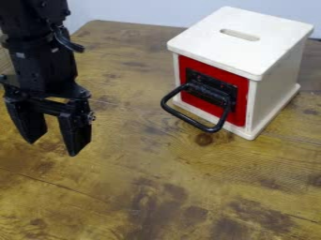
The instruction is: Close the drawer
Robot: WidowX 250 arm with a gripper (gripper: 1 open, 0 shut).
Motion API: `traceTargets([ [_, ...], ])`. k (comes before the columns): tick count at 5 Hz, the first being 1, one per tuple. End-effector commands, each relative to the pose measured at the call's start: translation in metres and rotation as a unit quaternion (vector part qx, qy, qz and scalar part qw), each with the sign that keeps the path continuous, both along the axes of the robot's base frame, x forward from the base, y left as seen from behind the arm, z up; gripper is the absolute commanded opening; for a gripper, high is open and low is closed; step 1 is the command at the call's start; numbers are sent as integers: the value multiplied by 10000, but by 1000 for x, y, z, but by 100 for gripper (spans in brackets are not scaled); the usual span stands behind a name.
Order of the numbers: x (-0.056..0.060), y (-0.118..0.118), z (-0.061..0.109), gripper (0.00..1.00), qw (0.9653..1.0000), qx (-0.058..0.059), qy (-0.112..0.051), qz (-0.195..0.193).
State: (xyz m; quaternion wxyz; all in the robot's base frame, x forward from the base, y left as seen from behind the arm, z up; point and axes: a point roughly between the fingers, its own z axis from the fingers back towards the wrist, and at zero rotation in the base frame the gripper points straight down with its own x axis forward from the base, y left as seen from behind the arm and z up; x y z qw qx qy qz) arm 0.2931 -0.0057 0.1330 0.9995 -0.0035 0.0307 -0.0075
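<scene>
You have one view here: it looks down at a slant from above the wooden table (138, 187), near enough that the box (251, 61) and arm (44, 70) largely fill its upper part.

Wood grain under our eyes
We see a brown wooden table (131, 178) with uneven, streaky grain, honey-toned in places and darker in others; a small dark round spot (205, 139) marks its surface, and beyond the far edge we make out a pale background (145, 9).
</scene>
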Motion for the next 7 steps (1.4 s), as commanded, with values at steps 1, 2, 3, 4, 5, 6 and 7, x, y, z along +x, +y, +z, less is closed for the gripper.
traceTargets([
  [1,8,1,-20,100,9994,-1,127,-314],
  [2,27,-6,-32,100,10000,-10,-23,18],
  [3,44,-12,-35,100,9994,-36,-200,287],
  [4,55,-22,-45,100,9999,-38,-128,101],
  [5,88,-32,-42,100,9997,-42,-260,7],
  [6,117,-43,-35,100,9992,-20,-389,-129],
  [7,133,-38,-22,100,9987,-19,-497,82],
])
